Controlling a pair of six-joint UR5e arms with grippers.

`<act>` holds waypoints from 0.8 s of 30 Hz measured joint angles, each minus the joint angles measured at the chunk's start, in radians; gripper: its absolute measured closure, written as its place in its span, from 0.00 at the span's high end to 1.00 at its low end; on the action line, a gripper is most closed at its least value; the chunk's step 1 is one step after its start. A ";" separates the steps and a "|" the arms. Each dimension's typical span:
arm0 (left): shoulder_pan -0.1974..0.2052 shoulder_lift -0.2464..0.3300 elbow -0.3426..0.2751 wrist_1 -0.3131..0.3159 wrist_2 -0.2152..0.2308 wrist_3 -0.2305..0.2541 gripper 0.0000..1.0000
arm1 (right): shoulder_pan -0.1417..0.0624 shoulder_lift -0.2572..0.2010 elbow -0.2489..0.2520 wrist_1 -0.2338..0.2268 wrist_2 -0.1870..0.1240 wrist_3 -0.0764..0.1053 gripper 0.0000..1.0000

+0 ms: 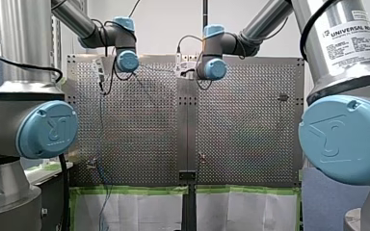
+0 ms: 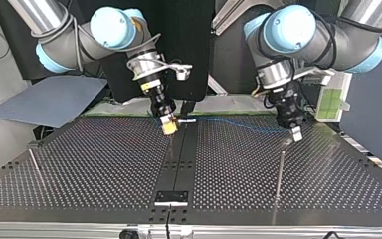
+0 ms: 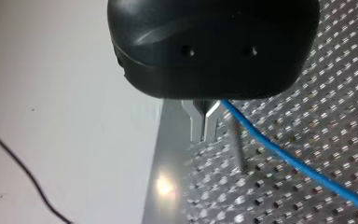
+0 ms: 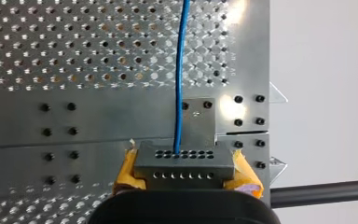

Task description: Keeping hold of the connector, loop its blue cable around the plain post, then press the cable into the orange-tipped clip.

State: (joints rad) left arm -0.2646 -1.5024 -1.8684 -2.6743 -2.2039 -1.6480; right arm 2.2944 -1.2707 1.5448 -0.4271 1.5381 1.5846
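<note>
Your right tool (image 4: 184,172) is clamped on the connector (image 4: 182,161), over the middle strip of the tabletop (image 2: 104,164); your left tool (image 3: 205,133) pinches the blue cable (image 4: 182,70) beside a thin post (image 3: 237,147); sweep slowly round that post, keeping the cable taut and low so it cannot ride off the top.

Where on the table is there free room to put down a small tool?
In the top view, the table is bare between the post at left and the middle strip, and between that strip and the other post. The far middle is crowded: my right gripper with the connector, the cable and my left gripper.
</note>
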 joint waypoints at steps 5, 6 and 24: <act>0.043 0.002 0.043 -0.043 0.043 0.000 0.00 | -0.007 0.001 -0.049 0.013 -0.012 0.003 0.00; 0.054 0.002 0.053 -0.054 0.054 -0.001 0.00 | -0.008 0.001 -0.056 0.015 -0.013 0.003 0.00; 0.215 -0.071 0.233 -0.145 0.159 -0.013 0.00 | -0.027 0.034 -0.134 0.032 -0.048 0.026 0.00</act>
State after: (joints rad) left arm -0.0499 -1.5735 -1.6354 -2.8195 -2.0450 -1.6613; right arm 2.2669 -1.2362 1.4111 -0.3949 1.4905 1.6102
